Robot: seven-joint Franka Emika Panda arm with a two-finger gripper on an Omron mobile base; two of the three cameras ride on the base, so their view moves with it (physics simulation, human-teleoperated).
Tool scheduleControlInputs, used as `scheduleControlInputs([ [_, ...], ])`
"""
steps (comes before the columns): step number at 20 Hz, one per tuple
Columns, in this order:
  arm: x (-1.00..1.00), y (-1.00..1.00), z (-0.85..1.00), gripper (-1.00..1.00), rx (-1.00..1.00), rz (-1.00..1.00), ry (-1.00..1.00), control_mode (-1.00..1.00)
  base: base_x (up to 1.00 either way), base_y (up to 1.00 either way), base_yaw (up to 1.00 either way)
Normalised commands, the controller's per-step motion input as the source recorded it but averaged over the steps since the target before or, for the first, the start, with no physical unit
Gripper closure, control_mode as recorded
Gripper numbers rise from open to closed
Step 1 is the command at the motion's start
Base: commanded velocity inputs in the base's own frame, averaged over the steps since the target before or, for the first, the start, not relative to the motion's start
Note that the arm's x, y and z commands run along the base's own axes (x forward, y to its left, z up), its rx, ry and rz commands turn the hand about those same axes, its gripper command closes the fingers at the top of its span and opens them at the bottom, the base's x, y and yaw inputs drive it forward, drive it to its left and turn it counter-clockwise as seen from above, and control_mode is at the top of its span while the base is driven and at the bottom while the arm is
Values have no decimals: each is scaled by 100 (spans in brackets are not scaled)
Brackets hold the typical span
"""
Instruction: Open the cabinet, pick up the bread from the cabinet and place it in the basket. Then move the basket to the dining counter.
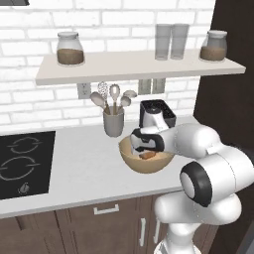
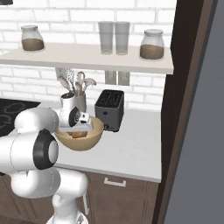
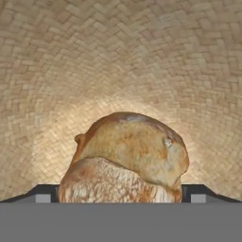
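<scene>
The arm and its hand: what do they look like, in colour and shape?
The arm has glossy white, rounded, bulky segments with black rings and round caps at the joints. The hand has a white body with a dark band and two small dark tips. No cables or markings show.

Surface: white kitchen worktop (image 1: 84,168) across mid-frame | on it: tan round basket (image 1: 130,161) centre, grey utensil cup (image 1: 113,124), black toaster (image 2: 109,110), black cooktop (image 1: 22,163) left

The white arm bends forward and down, its pincer (image 3: 121,197) spread wide open.
</scene>
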Motion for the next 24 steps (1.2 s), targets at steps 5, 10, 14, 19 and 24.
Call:
scheduleControlInputs([
  [5,8,0,16,-100,0,2,1,-100,0,0,0],
  [10,0,0,26,-100,0,3,0,-100,0,0,0],
  [14,0,2,24,-100,0,3,0,-100,0,0,0],
  [19,-6,10,27,-100,0,1,0,-100,0,0,0],
  [24,-37,53,48,-100,-7,9,0,-100,0,0,0],
])
